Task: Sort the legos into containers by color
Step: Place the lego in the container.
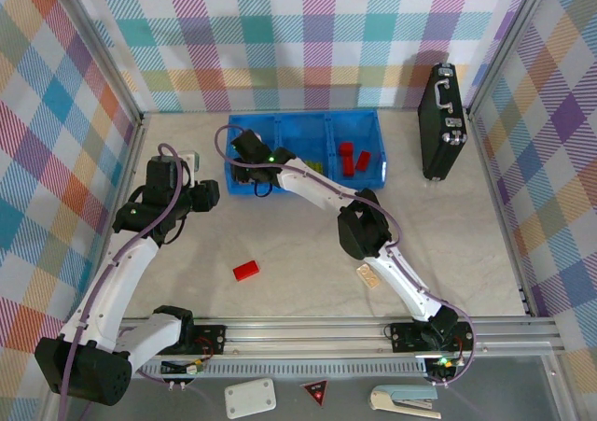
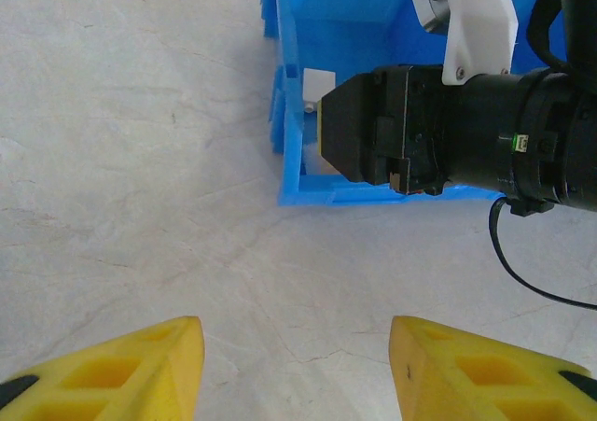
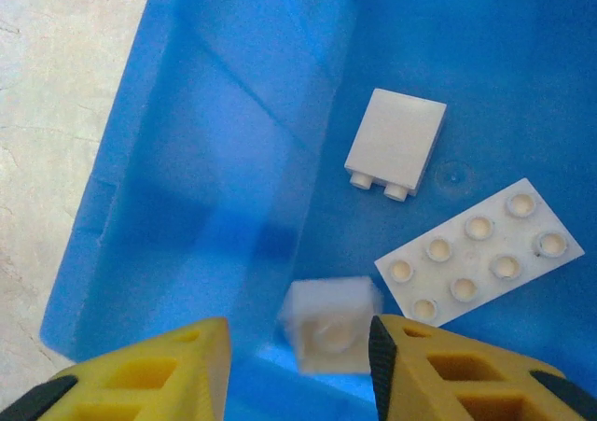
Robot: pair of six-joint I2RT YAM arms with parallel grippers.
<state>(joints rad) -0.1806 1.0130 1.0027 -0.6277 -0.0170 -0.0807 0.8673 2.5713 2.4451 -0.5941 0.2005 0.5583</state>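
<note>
Well short of the blue bin (image 1: 308,116), on the table (image 1: 466,253): a red lego (image 1: 246,270), long axis roughly left-right, and a beige lego (image 1: 367,275). Just left of the bin: left gripper (image 2: 294,365), spread and empty, probably nearer the red one. Over the bin's left compartment: right gripper (image 3: 298,346), spread, with a blurred beige brick (image 3: 328,328) apparently loose beneath.

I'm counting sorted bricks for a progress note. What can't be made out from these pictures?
- Top view: the right arm covers the left compartment of the blue bin; its contents are hidden.
- Left wrist view: the same arm blocks most of the bin's inside.
- Right wrist view: the nearest beige brick is blurred; its studs can't be counted.
</note>
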